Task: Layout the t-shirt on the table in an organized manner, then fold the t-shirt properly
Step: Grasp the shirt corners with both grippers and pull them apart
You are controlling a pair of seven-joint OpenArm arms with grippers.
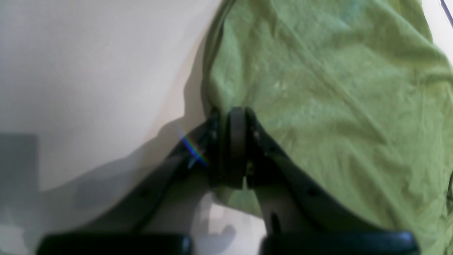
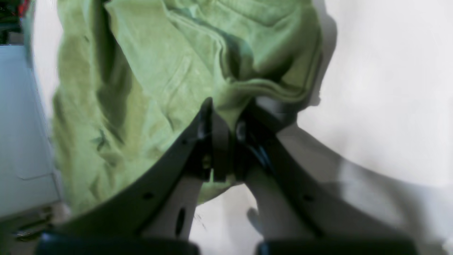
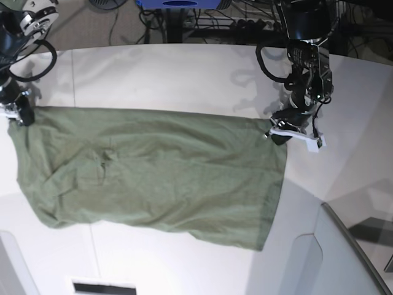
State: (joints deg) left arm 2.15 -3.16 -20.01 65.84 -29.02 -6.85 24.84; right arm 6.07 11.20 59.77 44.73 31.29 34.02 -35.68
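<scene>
You have the t-shirt [image 3: 153, 175] stretched wide across the table [image 3: 184, 74], held at two far corners and hanging forward from that line toward the near side, where its lower edge sags in an uneven curve. Your left gripper [image 1: 235, 117] sits at the corner on the right of the base view; in its own wrist view the two dark fingers [image 1: 237, 141] are pressed together with green cloth pinched at their tips, the fabric spreading away from the pinch in long creases while the bare tabletop shows to one side. Your right gripper [image 2: 223, 109] is at the opposite corner, on the left of the base view, and its wrist view shows the same thing: fingers closed tight with a fold of the shirt caught between them, a thick stitched hem bunched just above the tips, and rumpled cloth falling away to one side. From the base view you can see the shirt's top edge running nearly straight between the two grips, slightly higher at the right gripper's end, with a small pucker of wrinkles left of the middle of the cloth. The corner at your left gripper is drawn up into a point. A grey angled panel [image 3: 331, 258] stands at the table's near right corner, apart from the shirt, and cables [image 3: 202, 24] lie on the floor beyond the far edge.
</scene>
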